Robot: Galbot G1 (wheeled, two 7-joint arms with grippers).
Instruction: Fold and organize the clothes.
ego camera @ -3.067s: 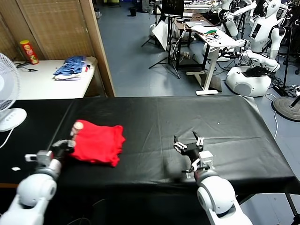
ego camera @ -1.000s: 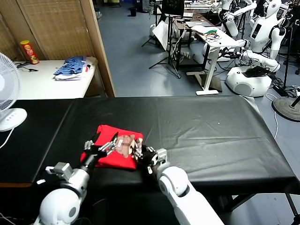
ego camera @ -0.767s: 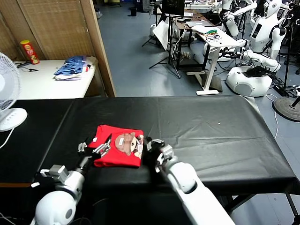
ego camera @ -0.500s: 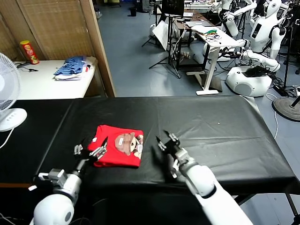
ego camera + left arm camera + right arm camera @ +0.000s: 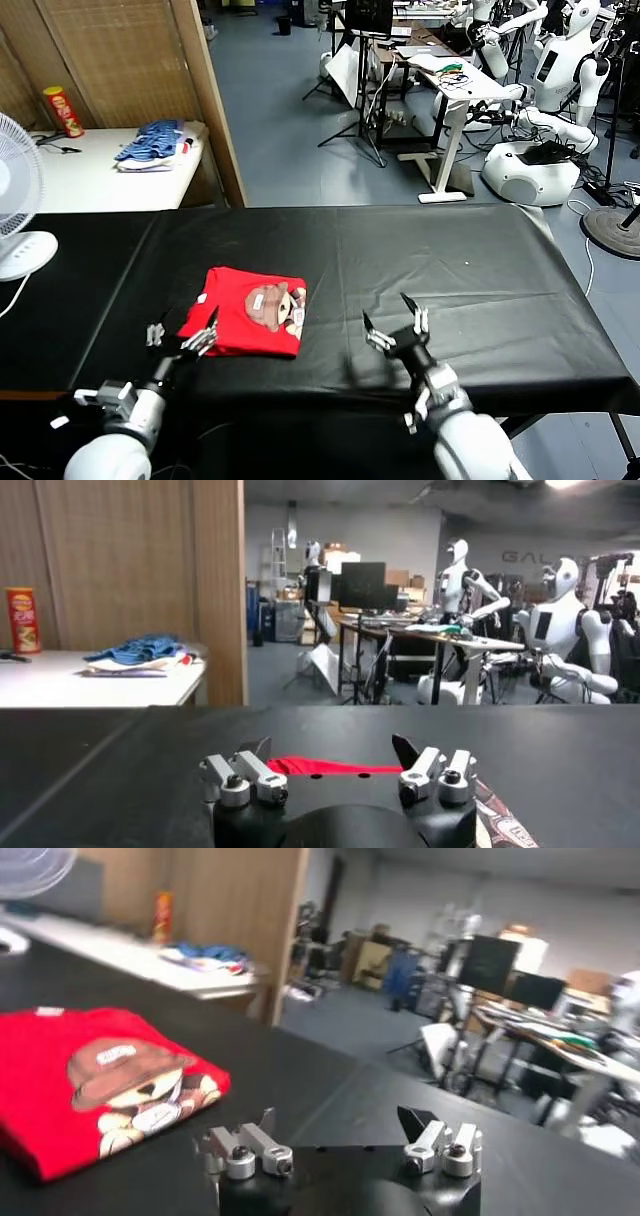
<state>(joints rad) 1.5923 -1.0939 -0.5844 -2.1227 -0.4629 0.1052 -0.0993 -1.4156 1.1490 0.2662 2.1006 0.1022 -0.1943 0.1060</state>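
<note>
While the bright red cotton T-shirt [image 5: 247, 322] lies folded, bear print up, on the black tabletop [image 5: 470, 280], the left tool [image 5: 181, 338] hovers just beside its near-left corner, fingers apart; the right tool [image 5: 396, 328] stands clear, also spread, empty.

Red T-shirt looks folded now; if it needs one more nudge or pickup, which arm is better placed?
Probably left. The left gripper is open at the red T-shirt's near-left edge; the right gripper, also open, stands clear of it over bare table.
</note>
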